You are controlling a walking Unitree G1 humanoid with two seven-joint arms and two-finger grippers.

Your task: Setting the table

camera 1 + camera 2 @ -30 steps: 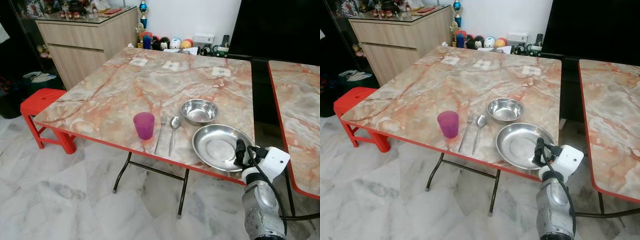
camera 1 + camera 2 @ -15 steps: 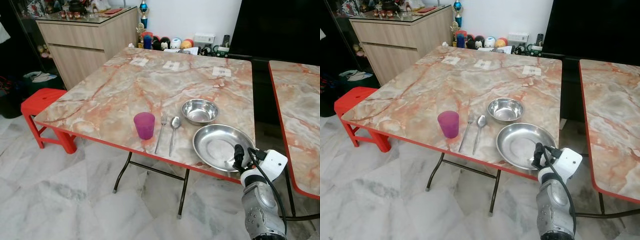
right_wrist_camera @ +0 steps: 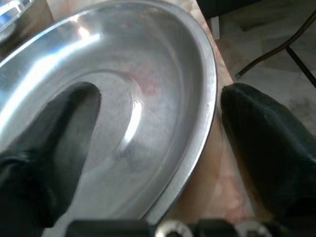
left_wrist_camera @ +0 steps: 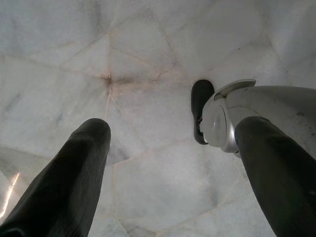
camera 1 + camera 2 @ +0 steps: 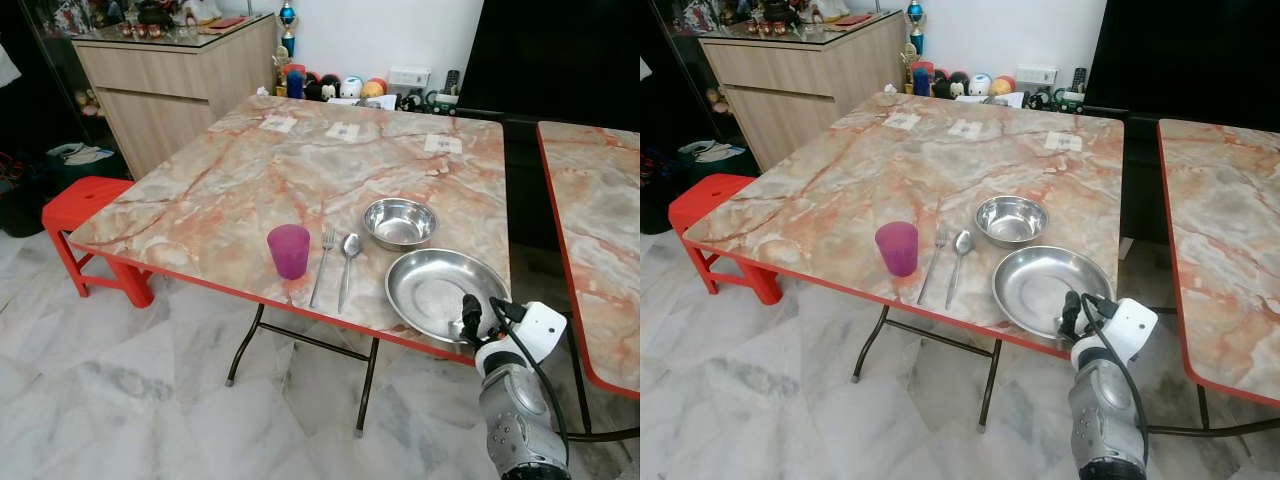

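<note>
Right gripper [image 5: 470,318] sits at the near right edge of the marble table [image 5: 250,180], my fingers spread and straddling the near rim of the steel plate [image 5: 440,290], closed on nothing. Left eye view: just beyond the plate stands a steel bowl [image 5: 399,221]. To the plate's left lie a spoon [image 5: 347,262] and a fork [image 5: 322,262] side by side, and left of those a purple cup [image 5: 289,250], upright. At the far edge of the table sits a row of toys and small items [image 5: 340,88]. A red stool [image 5: 85,225] stands at the table's left corner, a wooden cabinet [image 5: 170,80] behind it, and a second marble table [image 5: 595,220] to the right, separated by a dark gap.

Right eye view: same layout; my silver forearm [image 5: 1100,420] rises from below the table edge.

Left wrist view: left gripper [image 4: 173,168] hangs over pale marble floor [image 4: 148,74], fingers wide apart, with my own foot [image 4: 232,118] below.

Right wrist view: one finger [image 3: 54,143] is over the plate's basin, the other [image 3: 266,148] outside the rim above the tabletop; the rim runs between them, untouched as far as I can tell.
</note>
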